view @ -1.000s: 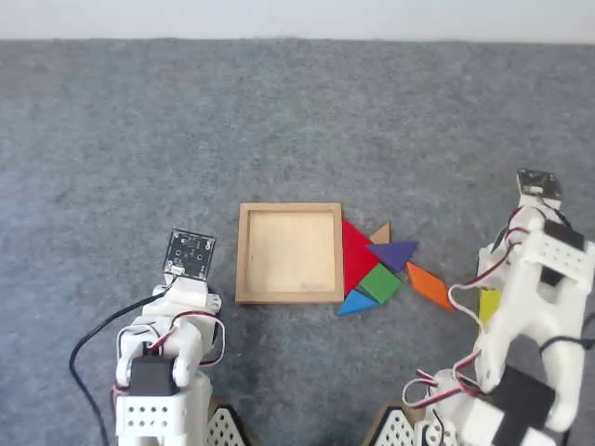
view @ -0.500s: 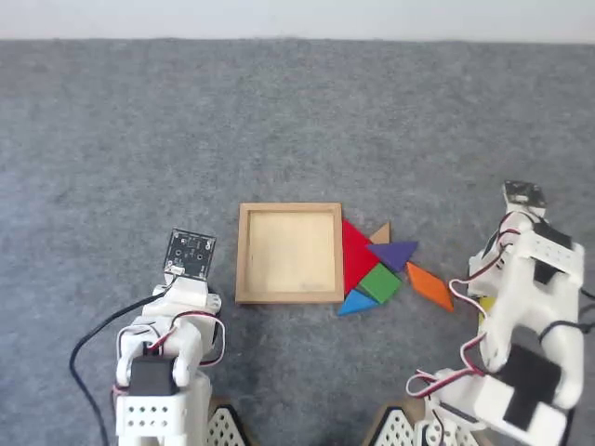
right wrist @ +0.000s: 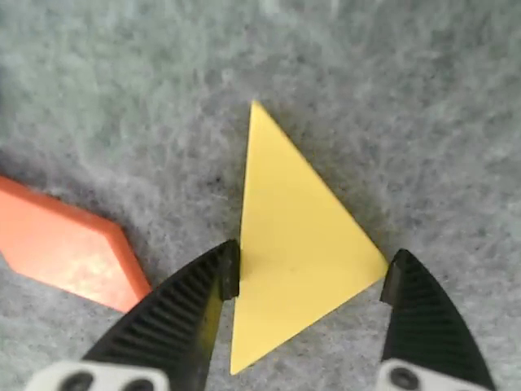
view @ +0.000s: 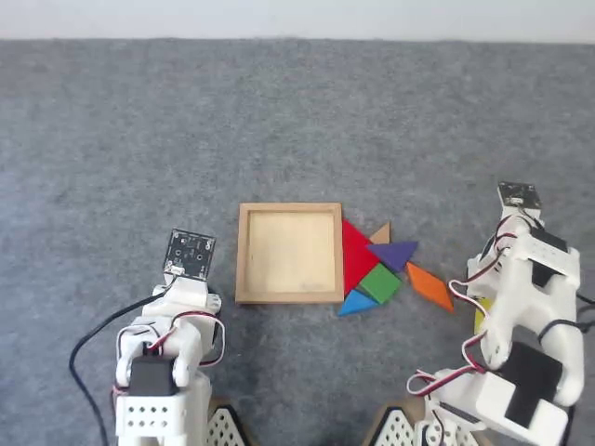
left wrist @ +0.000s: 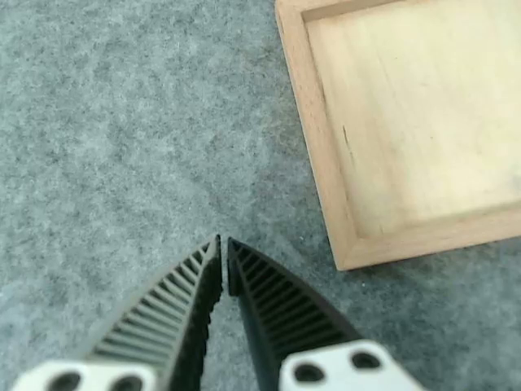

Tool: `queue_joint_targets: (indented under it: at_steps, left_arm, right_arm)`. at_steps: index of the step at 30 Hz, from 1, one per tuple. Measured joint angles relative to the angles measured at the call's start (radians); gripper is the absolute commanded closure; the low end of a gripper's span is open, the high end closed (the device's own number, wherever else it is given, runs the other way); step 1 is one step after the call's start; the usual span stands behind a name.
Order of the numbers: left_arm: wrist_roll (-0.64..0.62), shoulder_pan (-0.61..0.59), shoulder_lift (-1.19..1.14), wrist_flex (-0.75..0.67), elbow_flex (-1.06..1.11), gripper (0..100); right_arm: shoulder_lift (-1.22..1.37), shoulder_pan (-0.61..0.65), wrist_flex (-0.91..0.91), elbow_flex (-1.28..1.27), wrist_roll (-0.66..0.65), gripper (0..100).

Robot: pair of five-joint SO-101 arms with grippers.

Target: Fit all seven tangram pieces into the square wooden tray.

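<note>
Square wooden tray (view: 289,253), pale and smooth-grained with a raised rim, lying flat and unfilled on a grey, felt-like fibrous mat (view: 139,139). Touching the tray's right rim, a flat red triangle (view: 356,255), the largest of a tight cluster of painted pieces. Against the red triangle on the side away from the tray, a green square (view: 380,282) turned on its corner, with a purple triangle (view: 394,253) just beyond it and a small plain tan triangle (view: 381,232) peeking out past that. Off the tray's near right corner, a blue triangle (view: 357,302) tucked under the green square. Farther right of the tray, just outside the cluster, an orange parallelogram (view: 429,284). Farther right again, well apart from the tray, a matte yellow triangle (right wrist: 293,244) with crisp edges, flat on the mat. Right gripper (right wrist: 313,273) spread wide over the yellow triangle, one ribbed black fingertip at its long straight edge, the other at its far corner; contact impossible to tell. Left gripper (left wrist: 224,244) poised just left of the tray's near left corner, its two ribbed black fingers pressed together with nothing between them. Both arms white plastic with looped wires, based on the near side of the tray. Beyond the tray, at the mat's far edge, a strip of plain white wall (view: 297,19).
</note>
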State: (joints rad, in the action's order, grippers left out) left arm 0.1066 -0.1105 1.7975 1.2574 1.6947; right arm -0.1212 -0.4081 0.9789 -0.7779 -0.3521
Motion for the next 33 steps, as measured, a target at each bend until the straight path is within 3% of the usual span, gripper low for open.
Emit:
queue_joint_targets:
  at_steps: [6, 10, 23, 27, 33]
  left_arm:
    - [0.000, 0.000, 0.000, 0.000, 0.000, 99]
    - [0.000, 0.000, 0.000, 0.000, 0.000, 99]
    - [0.000, 0.000, 0.000, 0.000, 0.000, 99]
    - [0.000, 0.000, 0.000, 0.000, 0.000, 99]
    - [0.000, 0.000, 0.000, 0.000, 0.000, 99]
  right_arm:
    - [0.000, 0.000, 0.000, -0.021, -0.034, 71.5]
    - [0.000, 0.000, 0.000, -0.028, -0.034, 77.8]
    - [-0.021, 0.005, 0.037, -0.020, -0.012, 77.8]
    - [-0.138, 0.083, 0.158, 0.032, 0.015, 77.9]
    - [-0.334, 0.296, 0.290, 0.044, 0.107, 77.9]
